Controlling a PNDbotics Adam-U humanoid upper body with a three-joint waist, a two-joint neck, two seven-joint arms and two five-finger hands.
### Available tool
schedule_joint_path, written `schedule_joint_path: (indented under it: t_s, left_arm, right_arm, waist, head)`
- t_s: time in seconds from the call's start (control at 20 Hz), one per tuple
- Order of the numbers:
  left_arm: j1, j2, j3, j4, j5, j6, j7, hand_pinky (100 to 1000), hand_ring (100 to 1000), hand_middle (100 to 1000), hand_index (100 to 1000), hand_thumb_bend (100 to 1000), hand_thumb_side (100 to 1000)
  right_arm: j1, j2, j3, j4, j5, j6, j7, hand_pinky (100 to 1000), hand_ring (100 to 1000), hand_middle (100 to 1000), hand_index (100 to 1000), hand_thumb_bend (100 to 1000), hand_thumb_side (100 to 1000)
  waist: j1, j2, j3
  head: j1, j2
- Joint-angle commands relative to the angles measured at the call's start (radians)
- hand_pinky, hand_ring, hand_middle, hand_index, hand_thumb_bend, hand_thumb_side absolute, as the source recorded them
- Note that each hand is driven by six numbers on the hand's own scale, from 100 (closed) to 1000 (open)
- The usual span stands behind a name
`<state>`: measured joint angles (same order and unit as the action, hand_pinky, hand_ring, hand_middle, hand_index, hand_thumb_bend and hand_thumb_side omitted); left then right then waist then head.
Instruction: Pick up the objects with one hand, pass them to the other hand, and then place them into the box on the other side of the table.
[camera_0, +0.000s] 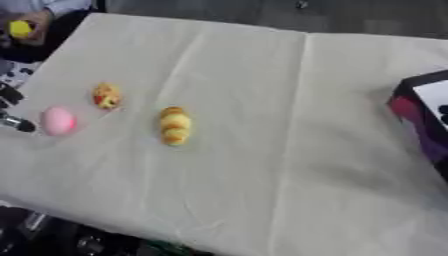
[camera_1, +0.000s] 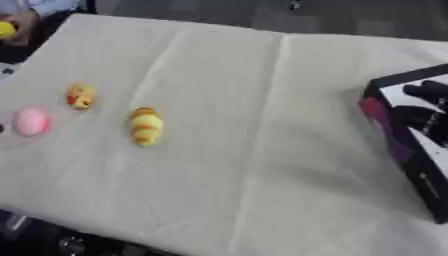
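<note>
Your left robot hand (camera_0: 12, 107) sits at the worktop's (camera_0: 262, 150) left edge, just beside the pink egg-shaped toy (camera_0: 58, 120); only dark fingers show, so I cannot tell whether they are apart or together. Your right robot hand (camera_1: 424, 107) hangs over the box (camera_1: 394, 135), fingers hard to read. Beyond the pink toy lie the orange-spotted toy (camera_0: 106, 95) and yellow striped toy (camera_0: 174, 125), untouched. Looks like a pick starting: close round the pink one first.

Three small objects lie on the cloth, one pink (camera_0: 59, 120), one orange-yellow (camera_0: 107, 96), one yellow striped (camera_0: 174, 125), and one box (camera_1: 411, 145).
</note>
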<state>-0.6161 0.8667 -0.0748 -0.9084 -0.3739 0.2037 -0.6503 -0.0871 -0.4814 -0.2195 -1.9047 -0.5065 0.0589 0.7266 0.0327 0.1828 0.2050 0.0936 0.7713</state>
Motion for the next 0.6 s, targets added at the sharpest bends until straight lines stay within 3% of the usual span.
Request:
schedule_joint_path:
  t_s: [0.05,0.6]
  left_arm:
    - [-0.026,0.02,0.001,-0.005,-0.017,-0.001,-0.005,886,863,780,819,778,198]
    - [-0.074,-0.034,-0.022,0.031,-0.085,-0.006,-0.007,884,858,776,818,788,188]
  right_arm:
    - [-0.006,-0.023,-0.004,-0.013,0.003,-0.001,0.003,1000,950,1000,1000,100,543]
    - [-0.008,-0.02,-0.003,-0.014,0.004,-0.004,0.007,1000,950,1000,1000,100,543]
  waist:
    - [0.005,-0.003,0.0]
    - [0.0,0.0,-0.003]
  head:
    - [-0.007,-0.001]
    - [-0.028,-0.001]
